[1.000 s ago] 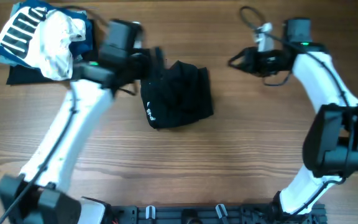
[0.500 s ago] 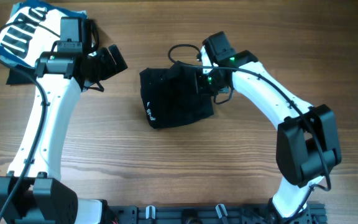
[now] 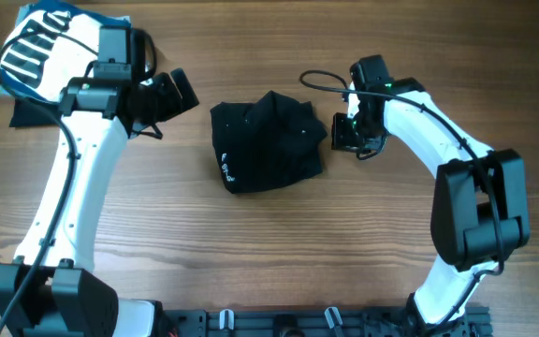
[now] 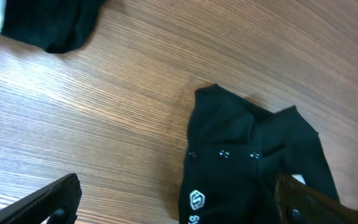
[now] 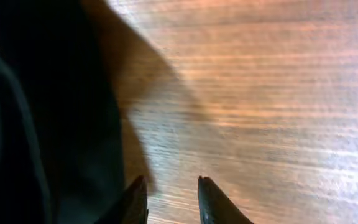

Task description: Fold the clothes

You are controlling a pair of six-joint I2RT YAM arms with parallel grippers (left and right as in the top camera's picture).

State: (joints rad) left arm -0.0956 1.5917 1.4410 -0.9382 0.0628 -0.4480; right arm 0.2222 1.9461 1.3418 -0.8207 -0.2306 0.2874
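The black shirt (image 3: 268, 142) lies bunched in a compact fold at the table's middle, with a small white logo (image 3: 225, 169) near its left edge. My left gripper (image 3: 171, 94) is open and empty, hovering just left of the shirt. In the left wrist view the shirt (image 4: 253, 155) and its logo (image 4: 196, 200) lie between the wide-spread fingers (image 4: 179, 205). My right gripper (image 3: 340, 134) sits just off the shirt's right edge. In the right wrist view its fingers (image 5: 173, 199) are slightly apart and empty, with the shirt (image 5: 42, 124) to the left.
A pile of other clothes sits at the far left corner: a blue-and-white striped garment (image 3: 36, 47) on a dark one (image 3: 26, 114). The dark garment's edge also shows in the left wrist view (image 4: 55, 25). The wooden table (image 3: 279, 243) is bare in front.
My right gripper came in onto the shirt's right top edge, then drew back to the right, off the cloth. My left arm pulled away left from the shirt and has held there.
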